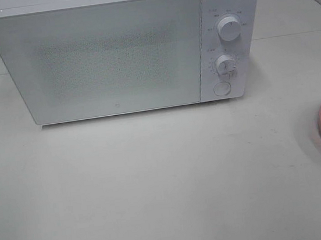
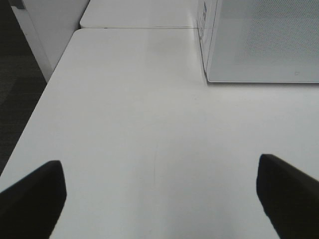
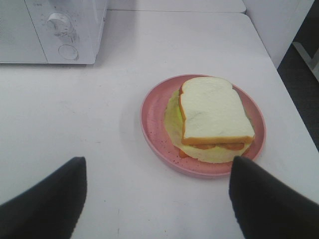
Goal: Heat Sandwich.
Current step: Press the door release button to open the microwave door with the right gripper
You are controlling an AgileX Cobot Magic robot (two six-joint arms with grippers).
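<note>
Two claws, and no step of the heating done as far as can be seen. The left claw (image 2: 159, 194) hangs spread wide over bare tabletop (image 2: 129, 114), holding and touching nothing, with the left front corner of the microwave (image 2: 259, 45) ahead of it. The right claw (image 3: 157, 199), likewise spread, is empty too; it hovers short of the sandwich (image 3: 214, 112) and clear of it. The sandwich lies on a pink plate (image 3: 152, 117) at the right side of the tabletop, well apart from the microwave, white bread on top, yellow-green filling and something orange-red showing at the edges. The microwave stands at the back, its door (image 1: 100, 57) shut, two knobs (image 1: 229, 29) and a round button (image 1: 221, 88) on its right-hand panel. By this look everything is left to do: open the door, carry the sandwich in, shut it, set the knobs. The right claw seems the better placed for the plate.
</note>
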